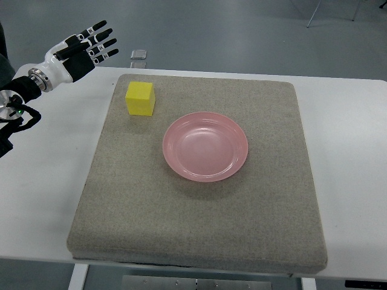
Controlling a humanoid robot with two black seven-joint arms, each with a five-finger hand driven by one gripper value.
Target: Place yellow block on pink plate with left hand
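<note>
Block point(140, 99), yellow, cube-shaped, resting on a grey mat point(199, 229) at about 10 o'clock from the pink plate point(205, 147), near it but not touching. Left robot hand point(84, 49) hovers at 10 o'clock from the block, apart from it, above the white counter point(351, 139); its fingers are spread and empty. The plate is round, shallow and bare. The left arm is cut off by the picture's edge.
</note>
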